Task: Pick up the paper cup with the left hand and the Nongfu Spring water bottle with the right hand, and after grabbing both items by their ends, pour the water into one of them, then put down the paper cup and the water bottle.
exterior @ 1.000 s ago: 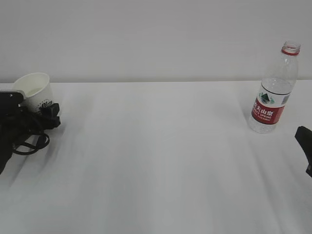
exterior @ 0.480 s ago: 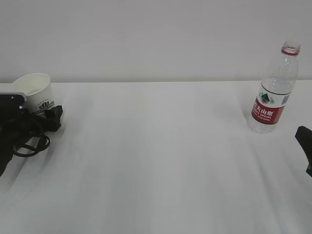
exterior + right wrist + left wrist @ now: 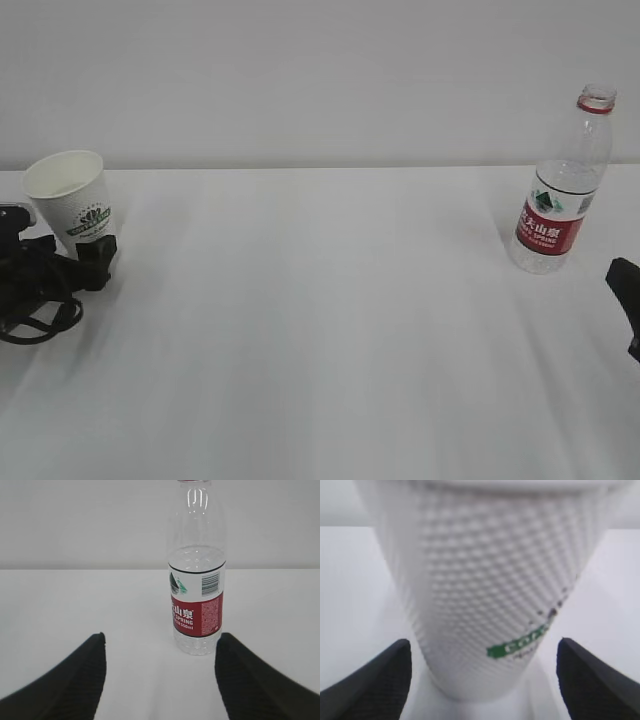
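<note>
The white paper cup [image 3: 68, 198] with its green logo stands on the table at the far left. In the left wrist view the paper cup [image 3: 490, 600] fills the frame. My left gripper [image 3: 70, 250] is open at the cup's base, and a gap shows on each side between the cup and the left gripper's [image 3: 485, 650] dark fingers. The Nongfu Spring water bottle [image 3: 557, 190] stands uncapped at the far right, showing its red neck ring and red label. My right gripper [image 3: 160, 640] is open, short of the bottle [image 3: 196, 600] and apart from it. I cannot make out the water.
The white table [image 3: 320, 330] runs to a plain white wall behind. Black cables [image 3: 35, 315] loop beside the left arm near the table's left edge. Only a dark tip of the right gripper [image 3: 625, 295] shows at the exterior view's right edge.
My left gripper has opened off the paper cup and drawn back a little. The cup now stands free on the table. The right arm and the bottle have not moved.
</note>
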Tool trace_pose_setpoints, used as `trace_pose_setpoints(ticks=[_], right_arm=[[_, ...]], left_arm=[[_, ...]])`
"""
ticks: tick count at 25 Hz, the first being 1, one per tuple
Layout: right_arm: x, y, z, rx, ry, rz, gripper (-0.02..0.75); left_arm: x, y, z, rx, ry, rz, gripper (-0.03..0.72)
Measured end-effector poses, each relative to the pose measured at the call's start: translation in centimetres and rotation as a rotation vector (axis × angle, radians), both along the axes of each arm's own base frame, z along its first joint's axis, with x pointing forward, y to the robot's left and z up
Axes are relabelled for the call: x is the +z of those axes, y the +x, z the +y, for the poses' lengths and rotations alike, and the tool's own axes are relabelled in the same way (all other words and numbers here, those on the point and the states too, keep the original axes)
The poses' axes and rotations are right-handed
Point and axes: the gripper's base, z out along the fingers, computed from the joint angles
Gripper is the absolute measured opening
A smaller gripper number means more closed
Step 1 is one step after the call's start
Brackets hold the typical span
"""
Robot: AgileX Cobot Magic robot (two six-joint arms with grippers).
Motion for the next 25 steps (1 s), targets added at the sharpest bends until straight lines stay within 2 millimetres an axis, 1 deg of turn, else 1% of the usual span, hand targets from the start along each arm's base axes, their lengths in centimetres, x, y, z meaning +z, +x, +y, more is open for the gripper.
trace_pose_setpoints(ticks=[5, 10, 22, 25], right_arm=[[0.0, 0.0, 0.1, 0.012, -0.005, 0.0, 0.515], [0.0, 0.0, 0.1, 0.015, -0.004, 0.0, 0.515], [0.0, 0.0, 0.2, 0.019, -0.004, -0.005, 0.515], [0.5, 0.5, 0.3, 0.029, -0.008, -0.025, 0.515]], left_arm=[[1.2, -2.2, 0.1, 0.0, 0.001, 0.021, 0.675], [3.0, -4.0, 0.1, 0.0, 0.0, 0.011, 0.673], [6.6, -6.9, 0.2, -0.004, -0.001, -0.058, 0.659], [7.8, -7.5, 0.2, -0.008, -0.002, -0.092, 0.655]])
